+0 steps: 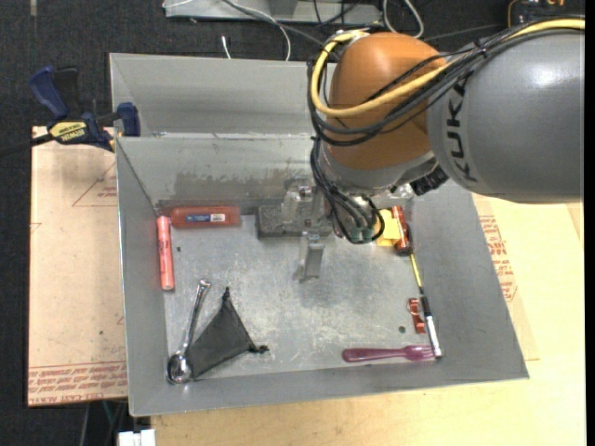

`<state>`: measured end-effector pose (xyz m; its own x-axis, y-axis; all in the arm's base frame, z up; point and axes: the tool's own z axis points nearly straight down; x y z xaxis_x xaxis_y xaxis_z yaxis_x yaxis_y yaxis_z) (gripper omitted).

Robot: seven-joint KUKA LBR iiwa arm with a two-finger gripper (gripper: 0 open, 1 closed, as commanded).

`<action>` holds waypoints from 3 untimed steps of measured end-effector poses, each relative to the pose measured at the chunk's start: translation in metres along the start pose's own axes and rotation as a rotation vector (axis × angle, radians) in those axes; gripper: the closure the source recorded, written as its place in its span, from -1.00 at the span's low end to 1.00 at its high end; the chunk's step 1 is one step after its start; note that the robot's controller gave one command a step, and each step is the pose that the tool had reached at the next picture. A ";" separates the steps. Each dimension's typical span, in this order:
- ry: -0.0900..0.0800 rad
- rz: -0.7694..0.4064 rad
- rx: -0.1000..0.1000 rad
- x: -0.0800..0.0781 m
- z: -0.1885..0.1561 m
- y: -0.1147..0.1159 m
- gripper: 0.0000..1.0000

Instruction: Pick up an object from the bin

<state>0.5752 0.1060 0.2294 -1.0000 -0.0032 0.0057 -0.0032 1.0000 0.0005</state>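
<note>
Where the floor of the grey metal bin (pixel 139 249) meets its back wall, a small dark grey block (pixel 272 221) lies flat near the middle. Just to its right, the arm's jaws hang over bare floor; whether they are wide or narrow cannot be told. Left of the block lies a red tube (pixel 199 216) with a white label too small to read. Black letters on the grey arm (pixel 521 100) read "KUKA".
</note>
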 end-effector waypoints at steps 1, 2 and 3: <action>-0.008 0.003 -0.001 -0.002 -0.004 -0.001 -1.00; -0.009 -0.184 -0.001 0.040 0.131 0.042 -1.00; -0.023 -0.103 -0.003 0.074 0.070 0.066 -1.00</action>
<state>0.5003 0.1717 0.1598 -0.9942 -0.1062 -0.0180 -0.1063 0.9943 0.0033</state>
